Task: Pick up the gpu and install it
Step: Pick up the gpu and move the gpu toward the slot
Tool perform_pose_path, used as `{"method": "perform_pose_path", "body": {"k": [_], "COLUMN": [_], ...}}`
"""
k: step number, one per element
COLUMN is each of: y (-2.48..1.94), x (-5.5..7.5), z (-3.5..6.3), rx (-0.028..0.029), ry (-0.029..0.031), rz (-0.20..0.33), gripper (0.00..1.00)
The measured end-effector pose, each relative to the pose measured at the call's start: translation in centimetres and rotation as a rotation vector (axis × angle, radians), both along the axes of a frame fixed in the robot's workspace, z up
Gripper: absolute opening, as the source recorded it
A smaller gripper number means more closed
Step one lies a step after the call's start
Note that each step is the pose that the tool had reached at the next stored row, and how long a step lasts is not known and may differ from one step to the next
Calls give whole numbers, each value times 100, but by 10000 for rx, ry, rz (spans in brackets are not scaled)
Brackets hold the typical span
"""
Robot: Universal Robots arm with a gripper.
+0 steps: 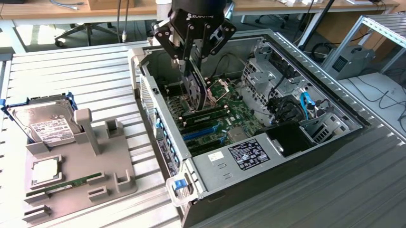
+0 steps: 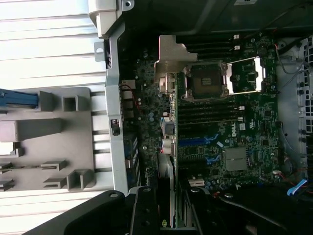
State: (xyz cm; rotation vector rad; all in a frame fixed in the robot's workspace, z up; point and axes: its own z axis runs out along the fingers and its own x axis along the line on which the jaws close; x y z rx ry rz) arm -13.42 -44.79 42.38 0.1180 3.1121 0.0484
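Observation:
The gpu [image 1: 197, 90], a slim dark card, hangs on edge inside the open computer case [image 1: 166, 142]. Its lower edge is still well above the motherboard [image 1: 238, 116]. My gripper [image 1: 192, 64] is shut on the card's upper part. In the wrist view the gpu [image 2: 167, 186] shows edge-on as a thin pale strip between my two dark fingers [image 2: 145, 210], over the board beside the blue slots [image 2: 195, 142].
A grey holder tray [image 1: 108, 166] lies on the exterior view's left, carrying a hard drive [image 1: 45, 122], a silver chip [image 1: 45, 172] and a green memory stick [image 1: 71, 184]. The CPU socket [image 2: 208, 81] stands open. Drive cages and blue cables [image 1: 304, 107] fill the case's far side.

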Motion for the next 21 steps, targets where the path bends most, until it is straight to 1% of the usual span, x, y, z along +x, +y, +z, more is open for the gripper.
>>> {"method": "perform_pose_path", "body": {"k": [12,21], "y": [0,0], "x": [36,96], "z": [-10,-25], "rx": [-1,-2], "ry": [1,1], "rz": [0,-1], "gripper": [27,27]}}
